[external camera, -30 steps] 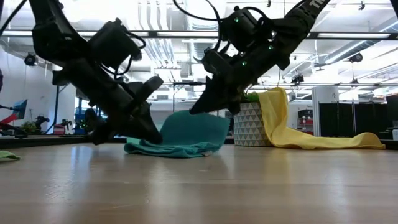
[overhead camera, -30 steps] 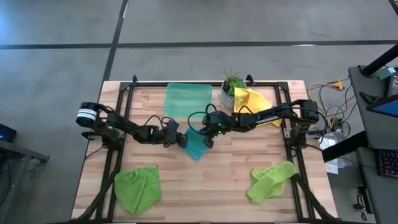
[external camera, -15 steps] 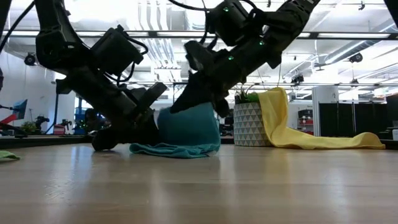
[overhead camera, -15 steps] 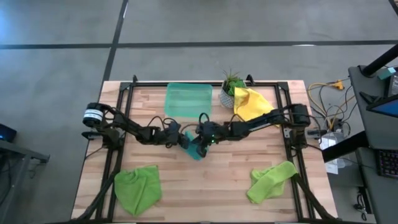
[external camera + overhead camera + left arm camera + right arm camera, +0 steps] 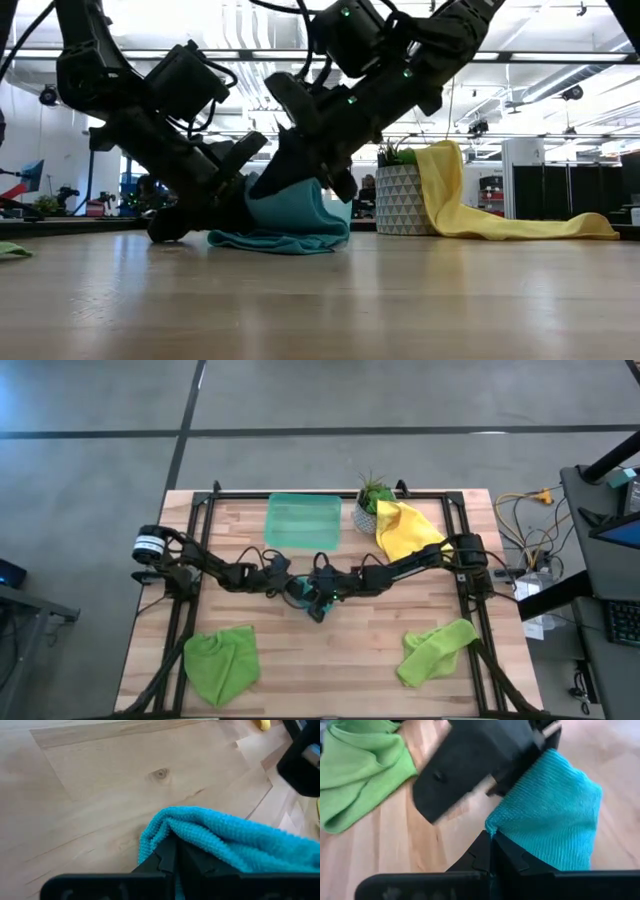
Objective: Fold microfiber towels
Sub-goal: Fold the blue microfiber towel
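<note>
With both end effectors clenched on the teal-blue towel [image 5: 308, 595] at mid-surface [image 5: 370, 650], left end effector [image 5: 288, 585] pinning one edge, right end effector [image 5: 318, 597] carrying the other across: mid-fold; next, probably lay edge on edge, then let go.

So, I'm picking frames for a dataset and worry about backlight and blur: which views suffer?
Low view: bright ceiling lights behind leave both arms near silhouettes above the teal towel. Right wrist view: the left gripper looms close and soft, as does the green towel. Left wrist view: even light, towel weave crisp. High view: flat, no glare.
</note>
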Robot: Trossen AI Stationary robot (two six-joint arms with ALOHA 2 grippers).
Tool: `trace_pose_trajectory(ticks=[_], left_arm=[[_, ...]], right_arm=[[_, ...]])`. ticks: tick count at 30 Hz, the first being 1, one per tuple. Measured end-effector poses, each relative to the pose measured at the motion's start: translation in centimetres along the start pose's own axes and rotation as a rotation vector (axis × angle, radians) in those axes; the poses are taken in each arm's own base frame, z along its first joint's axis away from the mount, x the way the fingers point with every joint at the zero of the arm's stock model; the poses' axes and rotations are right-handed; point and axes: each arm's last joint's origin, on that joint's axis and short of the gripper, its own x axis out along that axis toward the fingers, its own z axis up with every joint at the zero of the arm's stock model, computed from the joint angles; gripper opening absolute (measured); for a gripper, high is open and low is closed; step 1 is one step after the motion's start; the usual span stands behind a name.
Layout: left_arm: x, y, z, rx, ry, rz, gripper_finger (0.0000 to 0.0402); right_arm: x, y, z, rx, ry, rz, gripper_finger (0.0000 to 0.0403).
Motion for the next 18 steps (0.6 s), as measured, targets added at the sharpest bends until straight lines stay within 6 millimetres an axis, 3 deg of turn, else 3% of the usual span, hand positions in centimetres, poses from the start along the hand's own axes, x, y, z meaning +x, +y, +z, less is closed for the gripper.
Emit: trace_pose_trajectory(ticks=[18], left_arm=[[-3.7, -1.2, 2.1, 0.043, -0.079, 0.029, 0.0000]], right_arm=[[0.0, 0.0, -0.9, 0.005, 0.040, -0.017, 0.0009]])
